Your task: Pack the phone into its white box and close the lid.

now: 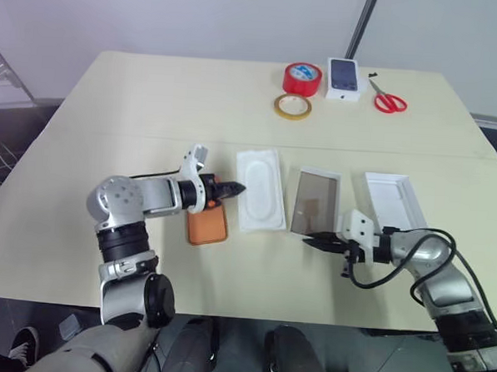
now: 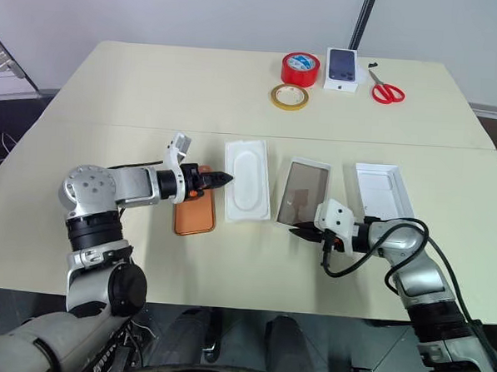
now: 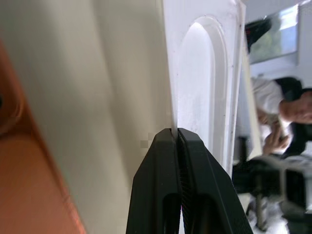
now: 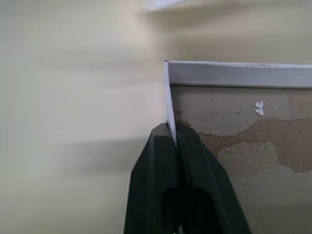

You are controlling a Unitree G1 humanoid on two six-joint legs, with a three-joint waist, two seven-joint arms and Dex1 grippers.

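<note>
The phone (image 2: 195, 212) lay unpacked; your right gripper (image 4: 174, 130) pinched the white box (image 2: 306, 191) wall, left gripper (image 3: 177, 136) shut empty. A tug could tip the box.

Pale cream table (image 1: 111, 104) is taking up most of the room, with a seam running across its top. A plain white wall (image 1: 199, 17) is sitting behind it, a dark pole (image 1: 363, 25) is leaning up the wall, and dark floor (image 1: 19, 116) is showing beside the table.

I see the phone (image 1: 206, 226) on the table (image 1: 111, 104), insert (image 1: 260, 188) at its 3 o'clock, white box (image 1: 316, 203) next, lid (image 1: 391, 198) rightmost, tape rolls (image 1: 295, 93) at 12.
</note>
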